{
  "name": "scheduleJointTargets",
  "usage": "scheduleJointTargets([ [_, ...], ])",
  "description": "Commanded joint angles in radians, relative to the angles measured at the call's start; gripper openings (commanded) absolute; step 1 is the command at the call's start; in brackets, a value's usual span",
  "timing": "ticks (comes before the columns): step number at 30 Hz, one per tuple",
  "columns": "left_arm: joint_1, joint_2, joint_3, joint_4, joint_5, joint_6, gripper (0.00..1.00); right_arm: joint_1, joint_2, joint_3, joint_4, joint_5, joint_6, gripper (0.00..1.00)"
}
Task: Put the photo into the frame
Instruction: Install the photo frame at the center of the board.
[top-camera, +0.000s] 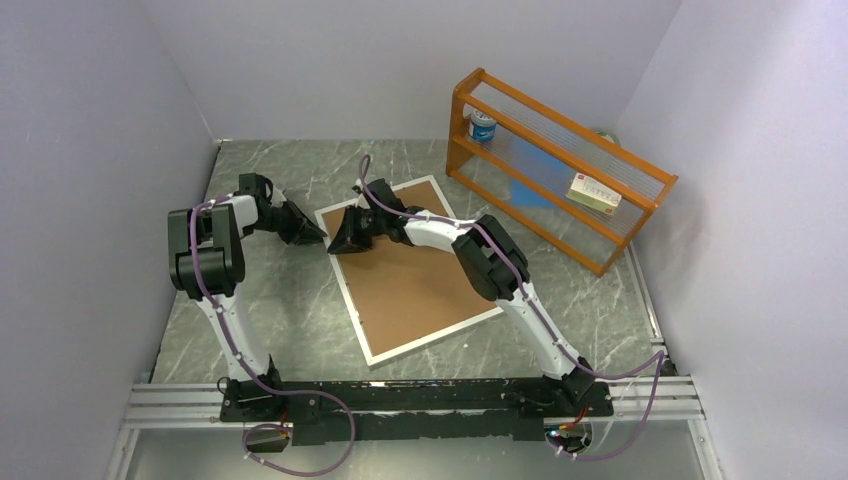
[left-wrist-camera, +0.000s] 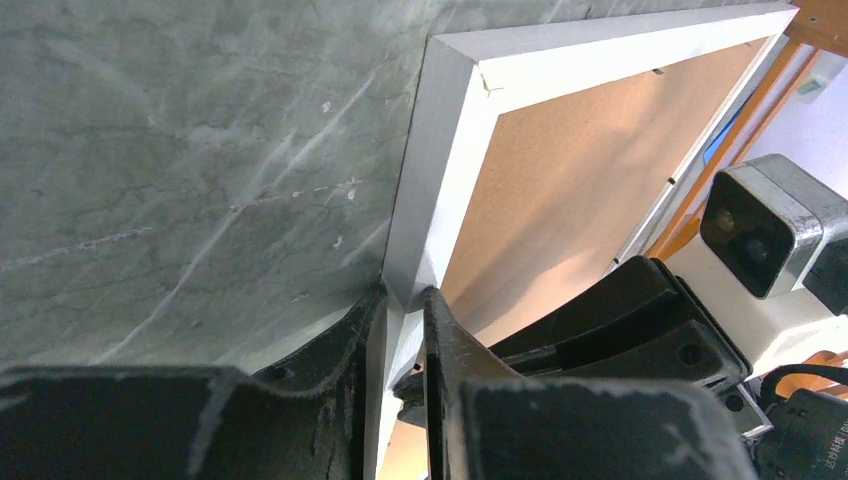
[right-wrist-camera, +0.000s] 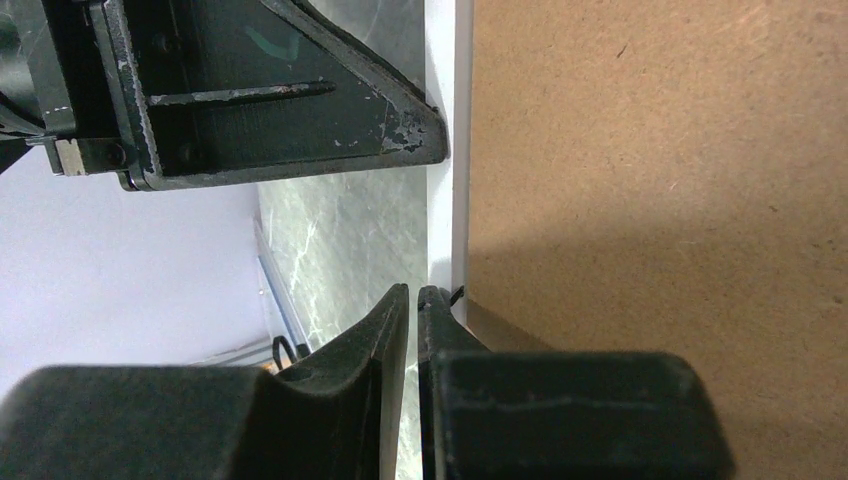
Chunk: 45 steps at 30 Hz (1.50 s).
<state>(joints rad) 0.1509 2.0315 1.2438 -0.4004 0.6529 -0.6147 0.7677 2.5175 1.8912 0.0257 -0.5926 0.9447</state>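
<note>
1. Left pincer (left-wrist-camera: 405, 295): clenched on the frame (left-wrist-camera: 440, 150), straddling its left rail.
2. Right pincer (right-wrist-camera: 413, 292): fingers nearly together, tips at the same rail, facing the left pincer.
3. Frame: flat on the table (top-camera: 290, 310), mid-scene, brown backing board (top-camera: 420, 285) filling its opening.
4. Orange rack (top-camera: 577, 127): far right.

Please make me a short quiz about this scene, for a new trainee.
1. True or false: the photo shows inside the white frame.
2. The left tool closes on: A) the frame's border; B) the orange rack; C) the blue can.
3. Name the two items on the rack.
Key: 1 false, only the brown backing board shows; 2 A; 3 blue can and small box.
</note>
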Motion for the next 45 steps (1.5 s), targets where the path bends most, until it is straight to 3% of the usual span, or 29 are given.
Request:
scheduleJointTargets([
  [1,-0.024,0.073,-0.017,-0.081,-0.168,0.007,0.15,-0.023,0.029,-0.012,-0.05,0.074,-0.031,0.14],
  [25,-0.03,0.085,-0.002,-0.127,-0.193,0.019,0.14,-0.041,0.027,-0.089,-0.179,0.129,-0.122,0.16],
  [40,-0.029,0.091,0.001,-0.135,-0.2,0.018,0.13,-0.057,0.018,-0.102,-0.234,0.254,-0.114,0.17],
  [45,-0.029,0.094,0.003,-0.138,-0.202,0.019,0.14,-0.037,0.023,-0.042,-0.343,0.368,-0.16,0.21],
])
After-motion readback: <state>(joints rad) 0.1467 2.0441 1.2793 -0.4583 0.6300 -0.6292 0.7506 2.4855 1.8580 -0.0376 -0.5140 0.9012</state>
